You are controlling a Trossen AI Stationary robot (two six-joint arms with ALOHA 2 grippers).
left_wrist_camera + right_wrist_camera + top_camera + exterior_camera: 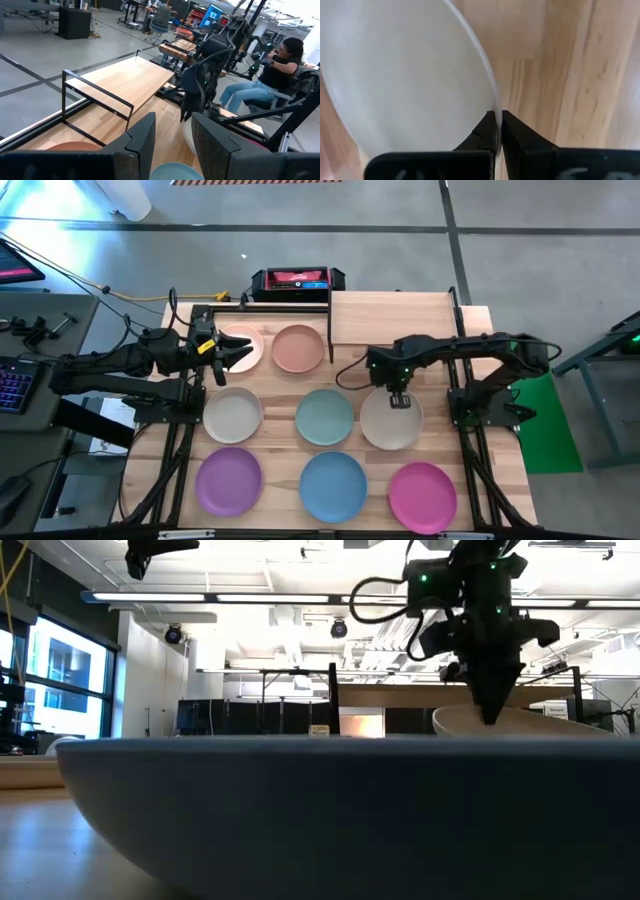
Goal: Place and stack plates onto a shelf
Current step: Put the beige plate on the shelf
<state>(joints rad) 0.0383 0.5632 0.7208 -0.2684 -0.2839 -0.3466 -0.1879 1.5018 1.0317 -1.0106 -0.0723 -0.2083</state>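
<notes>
Eight plates lie in rows on the table: pale pink (243, 340), terracotta (298, 348), cream (232, 415), teal (324, 417), a second cream plate (390, 422), purple (228, 480), blue (333, 485) and magenta (422, 495). The light-wood shelf (395, 320) stands at the far right. My right gripper (398, 398) points down at the second cream plate's far rim, shut on it. My left gripper (236, 352) hangs open, high above the pink plate, and touches nothing. My right gripper pinches the far rim (493, 102) of the second cream plate between its two fingers, one inside the rim and one outside. The fingers (492, 705) come from above, pointing down. Whether the plate still rests on the table I cannot tell.
A red and black box (297, 279) sits beyond the far edge, left of the shelf. The blue plate (320, 810) fills the low view's foreground. A person (272, 75) sits beyond the table's right side. The shelf's top (125, 80) is bare.
</notes>
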